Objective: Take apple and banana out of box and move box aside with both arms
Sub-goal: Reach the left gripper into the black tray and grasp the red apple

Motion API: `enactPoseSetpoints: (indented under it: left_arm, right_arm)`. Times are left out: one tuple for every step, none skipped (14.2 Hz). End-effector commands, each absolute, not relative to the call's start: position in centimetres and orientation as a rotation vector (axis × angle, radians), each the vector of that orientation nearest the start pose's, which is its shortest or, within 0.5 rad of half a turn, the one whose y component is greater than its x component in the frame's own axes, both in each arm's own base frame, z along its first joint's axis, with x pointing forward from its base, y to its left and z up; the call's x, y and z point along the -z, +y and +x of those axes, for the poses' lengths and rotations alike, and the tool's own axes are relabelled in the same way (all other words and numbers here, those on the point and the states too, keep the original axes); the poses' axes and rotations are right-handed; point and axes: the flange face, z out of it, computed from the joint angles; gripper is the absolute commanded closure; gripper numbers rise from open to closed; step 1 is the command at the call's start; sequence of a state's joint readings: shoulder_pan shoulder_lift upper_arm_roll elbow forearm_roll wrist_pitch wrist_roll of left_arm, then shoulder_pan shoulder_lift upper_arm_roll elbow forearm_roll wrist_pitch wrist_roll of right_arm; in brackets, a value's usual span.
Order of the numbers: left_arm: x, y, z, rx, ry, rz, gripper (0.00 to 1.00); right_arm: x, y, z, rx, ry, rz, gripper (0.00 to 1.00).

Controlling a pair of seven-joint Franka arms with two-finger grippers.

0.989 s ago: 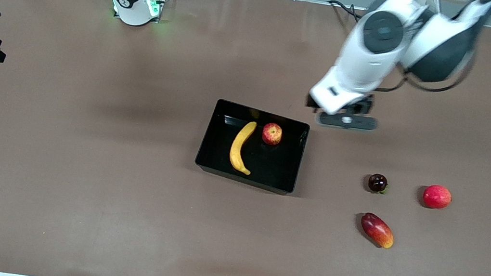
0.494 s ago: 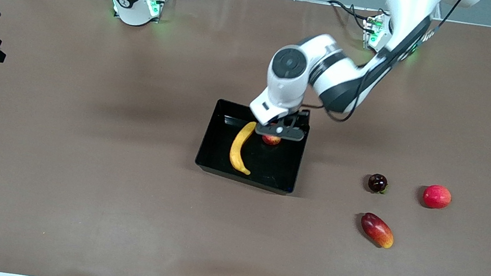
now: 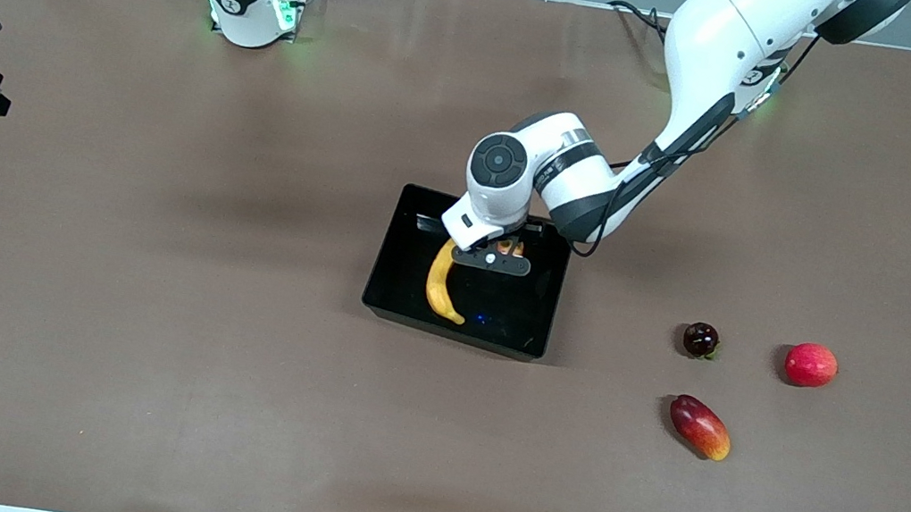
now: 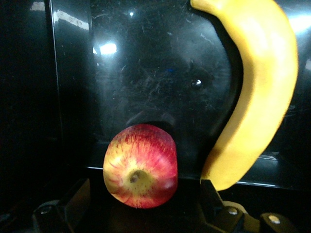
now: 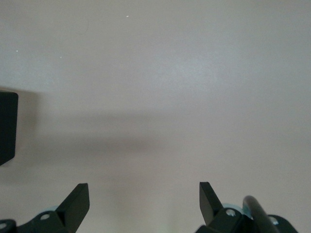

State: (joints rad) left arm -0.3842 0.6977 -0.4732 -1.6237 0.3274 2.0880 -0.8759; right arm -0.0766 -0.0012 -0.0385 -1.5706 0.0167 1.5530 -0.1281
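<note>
Banana (image 3: 442, 283): lies flat in the box, just beside the left pincer toward the right arm's end. Its long axis runs from under the pincer toward the front camera, with the curve bowing toward the right arm's end and the tip nearest the camera bending back.
Apple (image 4: 140, 165): sits on the box floor directly between the left pincer's two fingers, stem dimple facing the wrist camera. From the front it is almost wholly hidden under the pincer.
Box (image 3: 395, 283): black and glossy, in the middle of the tabletop, its long sides running toward the two arms' ends. The left pincer is low inside its half farthest from the camera.
Left pincer (image 3: 492, 262): spread wide around the apple; I cannot tell whether the fingers (image 4: 75, 201) touch it.
Right pincer (image 5: 144, 201): spread wide and holding nothing, over bare tabletop with a corner of the box at the edge of its wrist view. That arm waits.
Surface: brown matte tabletop (image 3: 137, 335), smooth. The box floor is scuffed and mirrors the room lights.
Other fruit: a dark round fruit (image 3: 700, 340), a plain red round fruit (image 3: 810, 364) and a red-yellow mango (image 3: 700, 427) lie well apart from the left pincer, toward the left arm's end.
Open room: wide bare tabletop all round the box. Inside it, the banana and the farthest wall sit close to the pincer.
</note>
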Motion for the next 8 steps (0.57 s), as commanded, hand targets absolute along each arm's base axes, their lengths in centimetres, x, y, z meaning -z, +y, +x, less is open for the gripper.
enactPoseSetpoints:
  left_arm:
    - [-22.54,-47.47,48.02,-0.164,0.137,-3.032,0.0]
    - [-21.93,-47.42,47.99,-0.17,0.143,-3.025,0.01]
    - [-21.73,-47.44,47.94,-0.158,0.158,-3.016,0.08]
    - [-21.67,-47.42,47.9,-0.158,0.16,-3.014,0.13]
    - [-21.67,-47.41,47.91,-0.157,0.161,-3.014,0.25]
    - [-21.7,-47.48,47.85,-0.157,0.165,-3.014,0.4]
    - [-21.98,-47.46,48.03,-0.149,0.162,-3.017,0.6]
    - [-22.5,-47.64,48.24,-0.139,0.159,-3.025,0.79]
  right_arm:
    - [-62.62,-6.52,54.65,-0.028,-0.022,-3.134,0.0]
    - [-62.54,-6.61,54.69,-0.03,-0.019,-3.134,0.0]
    - [-62.54,-6.61,54.69,-0.03,-0.019,-3.134,0.0]
    - [-62.54,-6.6,54.69,-0.03,-0.017,-3.133,0.0]
    - [-62.55,-6.58,54.71,-0.027,-0.019,-3.131,0.0]
    - [-62.62,-6.58,54.71,-0.025,-0.019,-3.132,0.0]
    - [-62.37,-6.59,54.84,-0.032,-0.019,-3.131,0.0]
    - [-62.37,-6.68,54.84,-0.032,-0.017,-3.131,0.0]
